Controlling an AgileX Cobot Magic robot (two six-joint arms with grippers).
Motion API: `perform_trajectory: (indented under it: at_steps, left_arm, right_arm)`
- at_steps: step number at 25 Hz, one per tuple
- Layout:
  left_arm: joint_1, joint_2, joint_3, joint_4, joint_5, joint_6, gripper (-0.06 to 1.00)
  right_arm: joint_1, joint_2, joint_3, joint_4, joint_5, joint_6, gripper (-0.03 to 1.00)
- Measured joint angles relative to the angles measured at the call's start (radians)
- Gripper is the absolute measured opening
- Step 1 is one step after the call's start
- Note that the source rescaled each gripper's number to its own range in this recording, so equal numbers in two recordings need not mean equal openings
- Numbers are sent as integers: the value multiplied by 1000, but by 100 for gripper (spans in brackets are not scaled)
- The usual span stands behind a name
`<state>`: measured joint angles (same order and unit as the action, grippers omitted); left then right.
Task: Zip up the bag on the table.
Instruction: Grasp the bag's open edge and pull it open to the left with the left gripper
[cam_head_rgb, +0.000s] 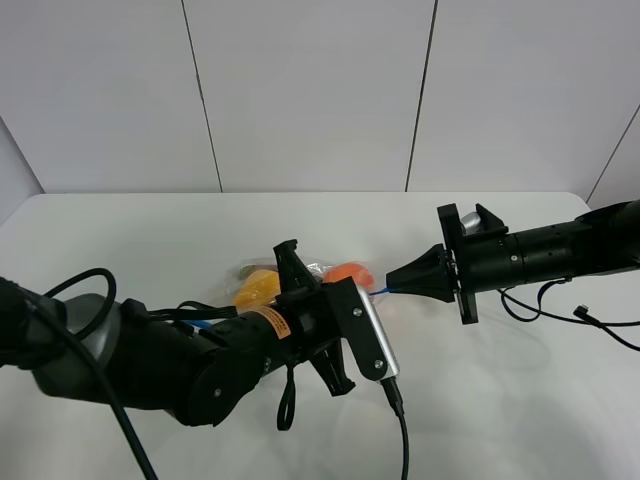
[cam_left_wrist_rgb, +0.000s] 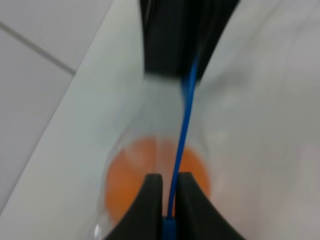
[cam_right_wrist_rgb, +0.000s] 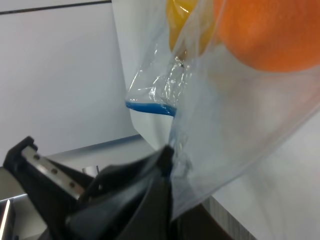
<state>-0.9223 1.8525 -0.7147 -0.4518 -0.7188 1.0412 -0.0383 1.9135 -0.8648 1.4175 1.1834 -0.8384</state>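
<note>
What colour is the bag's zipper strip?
Blue; the zipper strip shows best in the left wrist view.

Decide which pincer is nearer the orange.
Left. The left pincer pinches the blue zipper strip directly over the orange; the right pincer grips the bag edge beside it.

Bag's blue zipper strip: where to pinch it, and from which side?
Pinch the blue zipper strip itself, one finger on each flat face, coming in end-on along its length. It runs thin and taut between the left gripper and right gripper; the bag over the orange bulges.
</note>
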Motion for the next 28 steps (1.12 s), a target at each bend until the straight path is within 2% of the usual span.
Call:
perform_trajectory:
  at_steps: [5, 9, 21, 28]
  left_arm:
    - [49, 0, 50, -17, -75, 10, 0]
    - [94, -1, 79, -14, -87, 17, 0]
    - [252, -1, 103, -14, -102, 143, 0]
    - [406, -1, 106, 38, -101, 172, 0]
  right_arm:
    - [0, 0, 0, 8, -4, 0, 0]
    - [0, 0, 0, 14, -4, 0, 0]
    - [0, 0, 0, 21, -1, 0, 0]
    - [0, 0, 0, 27, 5, 0, 0]
